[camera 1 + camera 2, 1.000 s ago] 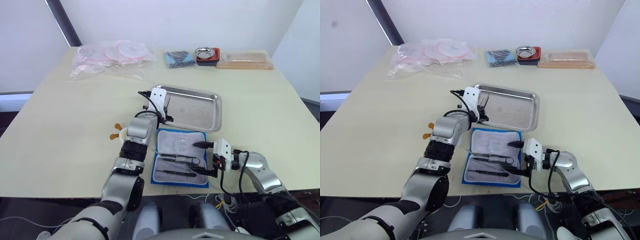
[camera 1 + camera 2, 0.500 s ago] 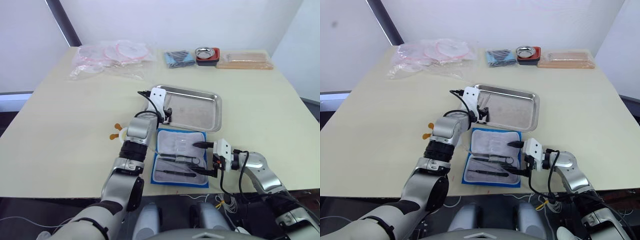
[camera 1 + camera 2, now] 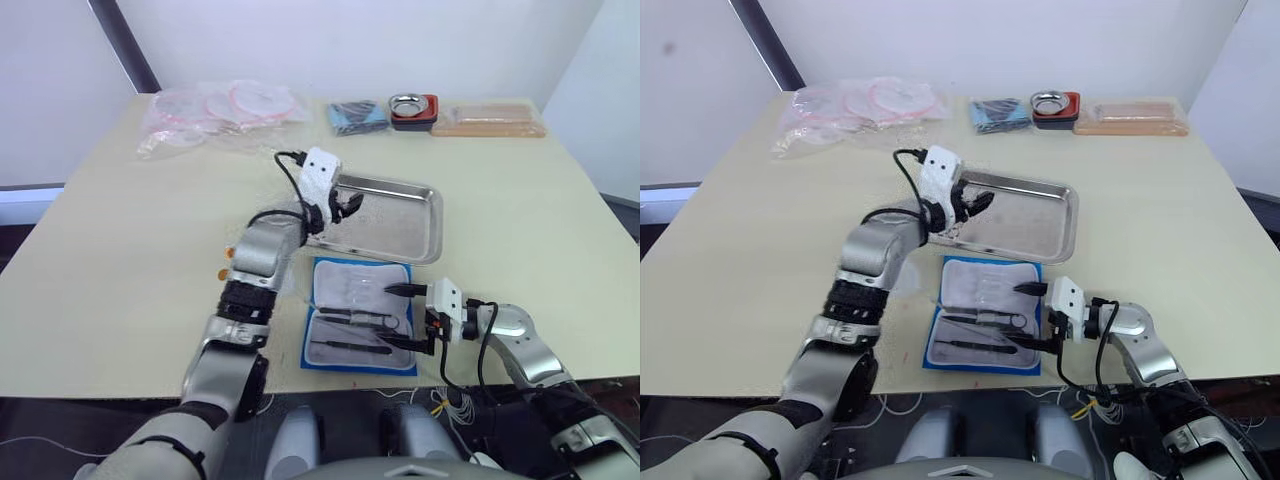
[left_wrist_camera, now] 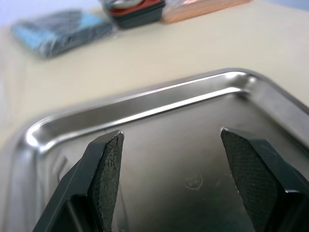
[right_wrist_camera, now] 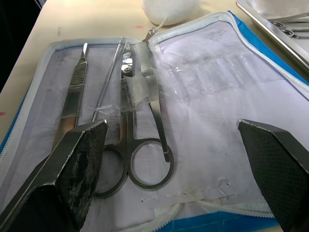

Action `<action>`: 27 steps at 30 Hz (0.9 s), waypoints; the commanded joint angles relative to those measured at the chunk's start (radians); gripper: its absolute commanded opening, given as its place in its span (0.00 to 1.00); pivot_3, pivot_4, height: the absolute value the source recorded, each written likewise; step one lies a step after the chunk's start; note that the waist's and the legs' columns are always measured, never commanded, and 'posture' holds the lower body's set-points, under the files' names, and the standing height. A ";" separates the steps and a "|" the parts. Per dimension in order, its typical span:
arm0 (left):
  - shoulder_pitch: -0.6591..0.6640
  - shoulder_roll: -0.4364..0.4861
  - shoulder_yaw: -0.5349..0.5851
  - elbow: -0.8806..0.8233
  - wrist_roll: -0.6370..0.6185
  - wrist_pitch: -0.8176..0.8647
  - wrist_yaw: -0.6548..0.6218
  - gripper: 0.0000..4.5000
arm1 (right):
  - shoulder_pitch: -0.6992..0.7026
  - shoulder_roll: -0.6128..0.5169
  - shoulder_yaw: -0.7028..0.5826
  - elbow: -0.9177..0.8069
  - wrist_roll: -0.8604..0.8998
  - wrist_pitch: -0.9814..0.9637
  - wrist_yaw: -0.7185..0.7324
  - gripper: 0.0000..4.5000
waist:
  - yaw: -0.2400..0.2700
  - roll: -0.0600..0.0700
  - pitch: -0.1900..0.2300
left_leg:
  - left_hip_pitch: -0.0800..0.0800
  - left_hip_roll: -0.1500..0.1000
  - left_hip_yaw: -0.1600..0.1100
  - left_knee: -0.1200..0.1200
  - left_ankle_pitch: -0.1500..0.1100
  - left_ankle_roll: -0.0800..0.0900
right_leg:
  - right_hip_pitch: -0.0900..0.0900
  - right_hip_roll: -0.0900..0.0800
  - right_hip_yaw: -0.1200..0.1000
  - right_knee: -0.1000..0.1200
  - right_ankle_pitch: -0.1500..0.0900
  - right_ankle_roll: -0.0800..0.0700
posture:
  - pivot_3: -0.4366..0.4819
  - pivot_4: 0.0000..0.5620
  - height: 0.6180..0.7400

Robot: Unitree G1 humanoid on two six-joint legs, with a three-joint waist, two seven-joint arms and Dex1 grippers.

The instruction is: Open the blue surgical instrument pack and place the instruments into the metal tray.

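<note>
- Lower centre of the frame, nearest you: the blue surgical instrument pack (image 3: 360, 315) already lies unzipped and flat on the tabletop (image 3: 130, 260), pale lining up, so the opening step looks done.
- Your right gripper (image 3: 405, 316) sits at the pack's right edge, low in the frame, jaws spread wide and holding nothing.
- In the pack, the instruments (image 5: 133, 140) left include ring-handled scissors, a flat-handled tool and a thin straight one, tucked under clear straps.
- Just beyond the pack, mid-frame, the metal tray (image 3: 425, 195) lies with a near corner close to the pack's top edge. The right wrist view shows at least one slim tool in it; most of its floor looks bare.
- Your left gripper (image 3: 345, 205) hovers over the tray's left end, jaws apart and empty.
- By my reading, you are part-way: several instruments remain to be moved.
- Upper frame: a small bowl in a red holder (image 3: 414, 108).
</note>
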 commanded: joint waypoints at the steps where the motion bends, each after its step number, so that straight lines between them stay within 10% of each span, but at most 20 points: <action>1: 0.027 0.071 -0.005 -0.059 -0.034 -0.096 -0.147 0.75 | 0.072 -0.043 0.066 0.130 -0.124 0.053 0.007 1.00 | 0.000 0.000 0.000 | 0.000 0.000 0.000 0.000 0.000 0.000 | 0.000 0.000 0.000 0.000 0.000 0.000 | 0.48 0.27 1.00; 27: 0.194 0.548 0.066 -0.066 -0.325 -0.385 -1.090 0.75 | 0.063 -0.088 0.024 0.144 -0.099 0.018 0.089 1.00 | 0.015 0.006 0.007 | -0.005 -0.006 0.000 -0.008 0.000 0.000 | 0.000 -0.010 -0.004 -0.014 0.000 -0.006 | 0.48 0.27 1.00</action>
